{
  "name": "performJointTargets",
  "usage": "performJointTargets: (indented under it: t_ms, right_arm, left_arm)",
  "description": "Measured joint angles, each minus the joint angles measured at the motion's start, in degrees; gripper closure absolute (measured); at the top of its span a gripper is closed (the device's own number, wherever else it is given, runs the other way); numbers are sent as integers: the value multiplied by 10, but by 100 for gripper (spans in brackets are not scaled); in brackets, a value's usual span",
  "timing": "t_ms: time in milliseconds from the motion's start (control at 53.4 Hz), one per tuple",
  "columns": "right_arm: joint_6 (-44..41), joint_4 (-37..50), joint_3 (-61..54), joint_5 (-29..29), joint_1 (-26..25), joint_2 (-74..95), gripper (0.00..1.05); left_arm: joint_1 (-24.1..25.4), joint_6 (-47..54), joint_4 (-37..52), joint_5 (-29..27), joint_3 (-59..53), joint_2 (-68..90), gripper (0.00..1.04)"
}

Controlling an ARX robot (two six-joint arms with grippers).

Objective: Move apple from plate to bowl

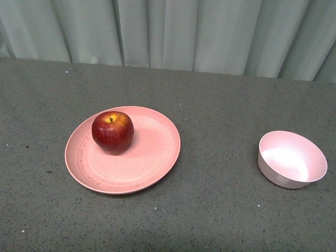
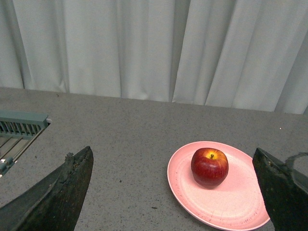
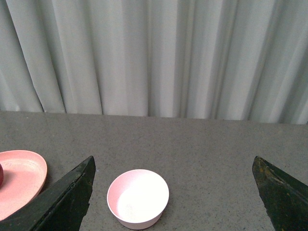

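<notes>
1. The left pincer (image 2: pixel 172 151) stands wide open, its two dark, rough-edged fingers (image 2: pixel 62 192) spread far apart and gripping nothing. It hangs above the counter (image 1: pixel 220 105), well apart from everything on it.
2. The right pincer (image 3: pixel 174 159) is likewise spread wide and holds nothing. Its dark fingers (image 3: pixel 67 197) are clear of the counter.
3. The apple (image 1: pixel 112 132) lies ahead of and below the left pincer, inside the span of its fingers. It is round, glossy and dark red, with fine paler streaks, a yellow patch at the top and a short stem pointing up.
4. The apple sits upright on the plate (image 1: pixel 142 157), off centre towards the plate's far-left part. The plate is wide, shallow and salmon-pink, with faint dark speckles along its near rim.
5. The bowl (image 1: pixel 273 170) is ahead of and below the right pincer, between the lines of its fingers. It is small, deep, pale pink and holds nothing. It stands well apart from the plate, on the robot's right.
6. In the right wrist view the plate's edge shows beyond one finger, with a sliver of the apple at the frame's border.
7. The counter is grey and finely speckled, and a pale pleated curtain (image 1: pixel 184 31) hangs behind it.
8. A ribbed grey-green rack (image 2: pixel 21 122) shows in the left wrist view beyond one finger, far from the plate.
9. The counter between the plate and the bowl is open.
</notes>
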Motion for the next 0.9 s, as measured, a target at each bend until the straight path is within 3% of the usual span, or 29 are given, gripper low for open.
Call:
performJointTargets:
  t_ms: [898]
  right_arm:
    - [0, 0, 0, 0, 0, 0, 10]
  left_arm:
    - [0, 0, 0, 0, 0, 0, 7]
